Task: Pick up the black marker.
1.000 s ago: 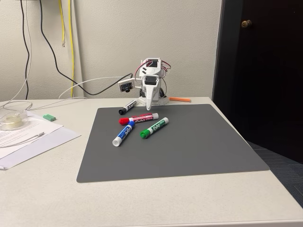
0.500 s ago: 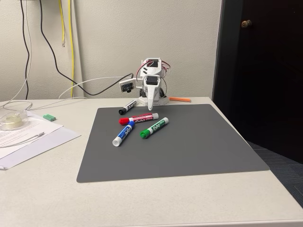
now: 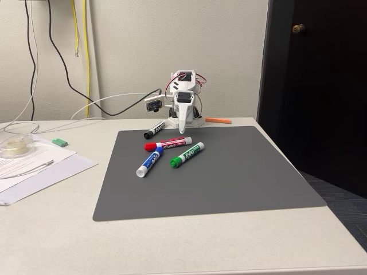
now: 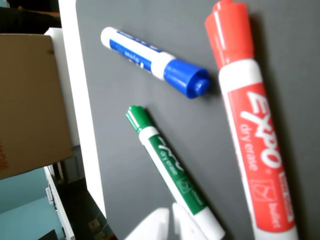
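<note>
A white two-finger gripper (image 3: 182, 130) points downward at the far edge of a dark grey mat (image 3: 229, 177) that covers part of a pale table (image 3: 51, 229); its long white finger tapers to a tip that hangs just above the mat, with the arm's base directly behind it near the table's far edge. In the fixed view the fingers overlap, and in the wrist view two white fingertips (image 4: 155, 227) enter from the bottom edge lying close together with nothing between them, so the pincer reads as clenched on nothing. The black marker (image 3: 154, 130), white-barrelled with a black cap, lies on the mat's far-left corner region, just left of the gripper and apart from it, its capped end toward the mat's left edge. Nearer the mat's centre lie three further markers: a red marker (image 3: 168, 144) just in front of the gripper tip, a blue marker (image 3: 149, 161) to its near left, and a green marker (image 3: 187, 154) to its near right. The wrist view shows the red marker (image 4: 247, 125), blue marker (image 4: 152, 61) and green marker (image 4: 172, 170) on the grey mat (image 4: 115, 90). An orange marker (image 3: 218, 120) rests off the mat near the table's far edge. Papers (image 3: 34, 166) and a roll of tape (image 3: 12, 146) occupy the table's left side.
</note>
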### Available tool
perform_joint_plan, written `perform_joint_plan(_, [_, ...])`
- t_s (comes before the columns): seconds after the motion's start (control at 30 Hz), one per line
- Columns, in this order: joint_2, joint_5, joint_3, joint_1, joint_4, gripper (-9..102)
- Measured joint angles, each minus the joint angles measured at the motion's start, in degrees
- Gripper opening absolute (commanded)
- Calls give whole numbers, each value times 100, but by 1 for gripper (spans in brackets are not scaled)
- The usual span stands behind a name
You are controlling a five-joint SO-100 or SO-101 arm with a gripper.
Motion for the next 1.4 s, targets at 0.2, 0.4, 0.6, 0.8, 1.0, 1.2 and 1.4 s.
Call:
perform_joint_plan(0.2, [0,0,0,0,0,0])
perform_joint_plan(0.4, [0,0,0,0,0,0])
perform_joint_plan(0.6, [0,0,0,0,0,0])
perform_joint_plan(0.8, [0,0,0,0,0,0])
perform_joint_plan(1.0, [0,0,0,0,0,0])
perform_joint_plan(1.2, [0,0,0,0,0,0])
perform_joint_plan(1.4, [0,-88,0,97,-123,0])
